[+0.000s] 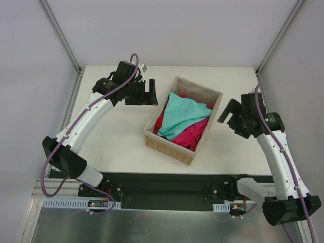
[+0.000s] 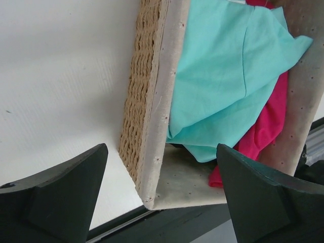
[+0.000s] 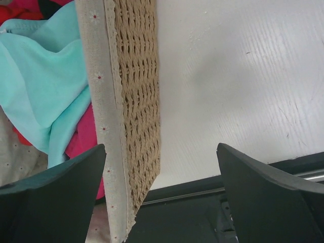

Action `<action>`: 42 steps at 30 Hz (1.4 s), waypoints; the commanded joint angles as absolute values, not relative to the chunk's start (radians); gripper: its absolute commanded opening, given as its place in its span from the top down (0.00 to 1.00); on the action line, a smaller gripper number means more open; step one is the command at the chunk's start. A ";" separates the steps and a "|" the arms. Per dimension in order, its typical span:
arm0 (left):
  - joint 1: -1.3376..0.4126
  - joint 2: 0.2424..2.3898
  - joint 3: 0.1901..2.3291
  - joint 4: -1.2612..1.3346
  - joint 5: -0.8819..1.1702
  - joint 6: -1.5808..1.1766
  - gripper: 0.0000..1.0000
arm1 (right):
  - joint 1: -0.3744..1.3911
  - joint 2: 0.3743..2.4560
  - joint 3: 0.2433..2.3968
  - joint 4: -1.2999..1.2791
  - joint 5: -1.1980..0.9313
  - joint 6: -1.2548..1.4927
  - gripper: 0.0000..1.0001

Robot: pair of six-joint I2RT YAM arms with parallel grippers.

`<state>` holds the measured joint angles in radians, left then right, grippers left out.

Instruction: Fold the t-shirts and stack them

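**Shirts all in the basket, both claws spread and empty**

The task stands at its very first step, by my judgement: nothing is laid out on the table (image 1: pixel 116 136) and no stack exists. The teal shirt (image 1: pixel 185 114) lies crumpled on top in the wicker basket (image 1: pixel 198 87), which sits at an angle around the middle of the table, a little toward its right edge. The magenta shirt (image 1: pixel 195 132) is under it at the near end, and the red shirt (image 1: pixel 161 121) peeks out along the left wall.

The left gripper (image 1: pixel 152 92) hangs just beside the basket's far left corner, with its jaws spread wide and holding nothing. The right gripper (image 1: pixel 229 115) hovers off the basket's right wall, equally wide and empty.

The next move likely calls for one claw to reach over the rim, pinch a fold of the teal shirt and lift it clear onto bare table.

The overhead view alone shows both arms and the whole basket. The left wrist view shows the teal shirt (image 2: pixel 223 86) draped over the magenta shirt (image 2: pixel 268 121) and the lining on the basket floor. The right wrist view shows the outer weave of the basket (image 3: pixel 136 101) up close, and a scrap of the red shirt (image 3: pixel 15 10).
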<state>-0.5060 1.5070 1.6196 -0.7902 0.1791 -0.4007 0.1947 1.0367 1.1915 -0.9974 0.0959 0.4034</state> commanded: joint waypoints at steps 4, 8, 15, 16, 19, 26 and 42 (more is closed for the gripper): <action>-0.511 1.543 1.551 -0.779 0.227 -0.361 0.12 | 0.190 0.989 1.183 -0.957 0.047 0.417 0.04; -0.523 1.572 1.552 -0.781 0.209 -0.351 0.12 | 0.189 0.989 1.206 -0.983 0.060 0.397 0.04; -0.545 1.661 1.600 -0.784 0.135 -0.293 0.14 | 0.189 0.988 1.270 -1.023 0.110 0.361 0.04; -0.546 1.675 1.624 -0.784 0.117 -0.291 0.14 | 0.189 0.992 1.281 -1.025 0.107 0.356 0.04; -0.554 1.733 1.678 -0.791 0.065 -0.275 0.14 | 0.190 1.002 1.290 -1.023 0.094 0.354 0.04; -0.569 1.857 1.763 -0.810 -0.057 -0.245 0.16 | 0.189 1.025 1.298 -1.022 0.094 0.339 0.04; -0.571 1.930 1.692 -0.750 -0.219 -0.405 0.21 | 0.190 1.072 1.312 -0.991 0.087 0.314 0.04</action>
